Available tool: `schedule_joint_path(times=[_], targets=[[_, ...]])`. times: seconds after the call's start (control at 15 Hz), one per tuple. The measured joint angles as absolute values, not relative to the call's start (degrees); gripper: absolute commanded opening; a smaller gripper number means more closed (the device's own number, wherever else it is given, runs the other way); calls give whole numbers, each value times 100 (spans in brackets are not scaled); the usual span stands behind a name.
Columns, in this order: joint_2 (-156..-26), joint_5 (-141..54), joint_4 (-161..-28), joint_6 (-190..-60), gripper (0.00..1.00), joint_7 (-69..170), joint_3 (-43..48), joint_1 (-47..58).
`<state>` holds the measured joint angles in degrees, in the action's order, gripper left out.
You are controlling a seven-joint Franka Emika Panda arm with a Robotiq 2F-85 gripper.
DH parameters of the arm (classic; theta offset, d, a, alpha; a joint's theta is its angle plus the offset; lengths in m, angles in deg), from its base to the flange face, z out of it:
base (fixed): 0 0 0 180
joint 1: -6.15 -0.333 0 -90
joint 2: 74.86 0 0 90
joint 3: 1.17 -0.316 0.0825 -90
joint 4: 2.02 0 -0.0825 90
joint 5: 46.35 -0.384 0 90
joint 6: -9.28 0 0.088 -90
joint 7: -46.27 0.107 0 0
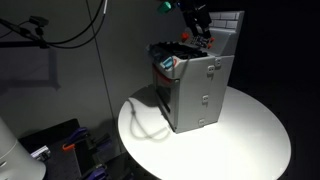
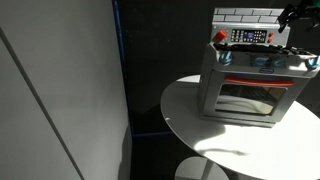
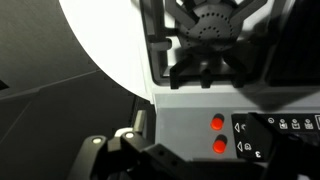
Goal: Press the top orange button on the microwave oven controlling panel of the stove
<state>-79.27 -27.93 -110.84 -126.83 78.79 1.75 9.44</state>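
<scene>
The grey toy stove [image 1: 203, 95] stands on a round white table [image 1: 255, 135], and it also shows in an exterior view [image 2: 212, 75]. Its small dark control panel [image 2: 249, 37] sits under the tiled back. In the wrist view the panel [image 3: 283, 135] lies at the right, with two orange buttons beside it, one [image 3: 217, 123] above the other [image 3: 220, 146]. My gripper [image 3: 185, 170] hovers over the stove top, close to the buttons, and its fingers look open and empty. It shows at the top of both exterior views [image 1: 200, 22] [image 2: 300, 14].
A dark burner grate [image 3: 213, 35] lies on the stove top, and blue knobs sit on its front. The tiled back [image 1: 229, 24] rises just behind the gripper. A cable's shadow falls on the table. Dark walls surround the table [image 2: 200, 130].
</scene>
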Motion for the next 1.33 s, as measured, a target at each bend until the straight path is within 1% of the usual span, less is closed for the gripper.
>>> schedule_joint_path(times=[0.73,1.33], targets=[[-8573,-2592,-10480,-12721,100,8499,409,779],[-8822,-2586,-10185,-12721,100,8692,590,679]])
